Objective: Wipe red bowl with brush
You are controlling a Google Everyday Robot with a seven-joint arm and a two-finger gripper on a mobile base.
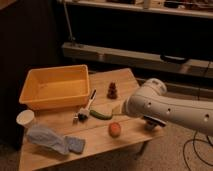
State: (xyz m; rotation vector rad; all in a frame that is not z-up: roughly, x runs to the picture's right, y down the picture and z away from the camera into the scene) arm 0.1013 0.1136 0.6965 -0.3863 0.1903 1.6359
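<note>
The gripper [150, 122], mostly hidden beneath the white arm [172, 109] at right, stands spread; one orange-yellow rectangular plastic tub [55, 90], one slim whitish brush [92, 96].

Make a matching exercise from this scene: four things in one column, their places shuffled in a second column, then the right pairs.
Things
1. orange-yellow tub
2. brush
3. white cup
4. end effector

Places
A. under the white arm, at the right edge of the table
B. middle of the table, just right of the tub's near corner
C. far left part of the table
D. left edge, in front of the tub, next to the blue-grey cloth

Pairs: 1-C, 2-B, 3-D, 4-A
</note>
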